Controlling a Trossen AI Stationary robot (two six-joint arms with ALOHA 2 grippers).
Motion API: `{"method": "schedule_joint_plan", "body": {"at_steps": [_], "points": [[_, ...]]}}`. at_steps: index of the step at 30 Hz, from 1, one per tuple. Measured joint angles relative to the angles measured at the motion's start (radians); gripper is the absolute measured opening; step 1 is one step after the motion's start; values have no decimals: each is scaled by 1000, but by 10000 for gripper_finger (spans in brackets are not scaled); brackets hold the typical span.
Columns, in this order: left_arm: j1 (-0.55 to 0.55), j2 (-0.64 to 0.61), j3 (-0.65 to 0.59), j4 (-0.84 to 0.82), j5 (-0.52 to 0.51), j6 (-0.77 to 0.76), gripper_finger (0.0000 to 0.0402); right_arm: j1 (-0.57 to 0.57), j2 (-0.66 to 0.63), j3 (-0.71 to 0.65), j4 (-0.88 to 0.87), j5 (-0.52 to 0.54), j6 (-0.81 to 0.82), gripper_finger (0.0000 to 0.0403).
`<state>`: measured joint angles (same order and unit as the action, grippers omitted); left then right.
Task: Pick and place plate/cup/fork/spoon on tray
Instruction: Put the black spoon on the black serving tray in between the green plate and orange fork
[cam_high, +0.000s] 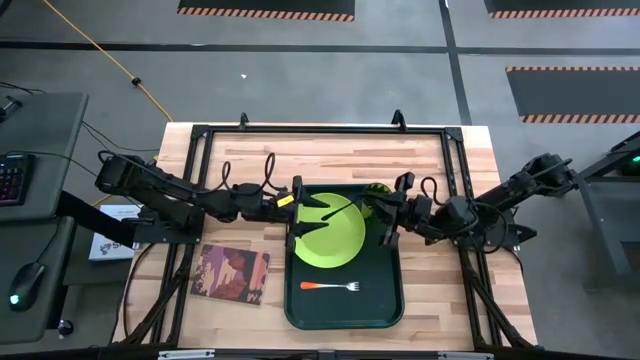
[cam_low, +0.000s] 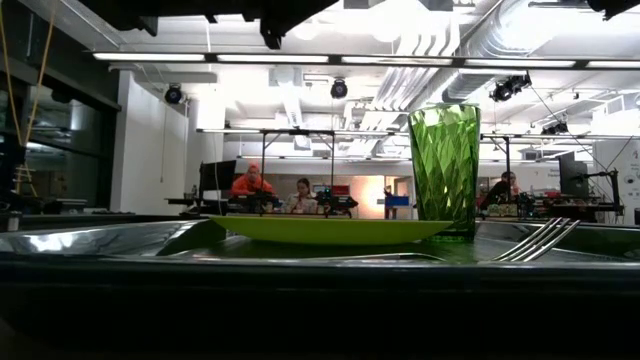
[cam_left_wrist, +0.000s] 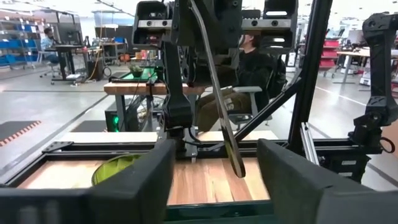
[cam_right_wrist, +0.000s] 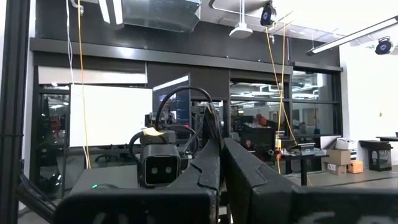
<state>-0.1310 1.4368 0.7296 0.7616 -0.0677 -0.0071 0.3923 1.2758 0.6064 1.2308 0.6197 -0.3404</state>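
The dark green tray (cam_high: 392, 300) lies in the middle of the table. On it rest the lime-green plate (cam_high: 330, 240), the orange-handled fork (cam_high: 330, 287) near its front, and the dark-green cup (cam_low: 445, 170), upright at its far right corner. My right gripper (cam_high: 368, 205) is shut on the dark spoon (cam_high: 338, 208) above the plate's far part. My left gripper (cam_high: 298, 205) is open at the tray's far left edge, facing the spoon (cam_left_wrist: 221, 106), whose handle end shows between its fingers without touching them. My right gripper holds the spoon by its bowl end (cam_high: 356, 199), pinched between the shut fingers, which come level from the table's right. The spoon slants down toward my left gripper, handle end lowest, clear of the plate. The gripper's body hides the exact place of contact.
A reddish-brown patterned mat (cam_high: 232, 272) lies left of the tray near the front. A black frame (cam_high: 200, 135) runs round the table's edges. People sit at desks in the room beyond the table (cam_low: 250, 182).
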Motion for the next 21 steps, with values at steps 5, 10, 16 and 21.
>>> {"method": "schedule_joint_plan", "body": {"at_steps": [5, 10, 16, 21], "points": [[1, 0, 0, 0, -19, -9, 116, 0, 0, 0, -11, 2, -2, 0], [0, 0, 0, 1, -25, -25, 14, 0, 0, 0, -15, 6, -5, 0], [0, 0, 0, -3, -26, -38, 14, 0, 0, 0, -16, 7, -5, 0], [1, 0, 0, -6, -49, -44, 6, -1, 0, 0, -15, 7, -5, 0]]}}
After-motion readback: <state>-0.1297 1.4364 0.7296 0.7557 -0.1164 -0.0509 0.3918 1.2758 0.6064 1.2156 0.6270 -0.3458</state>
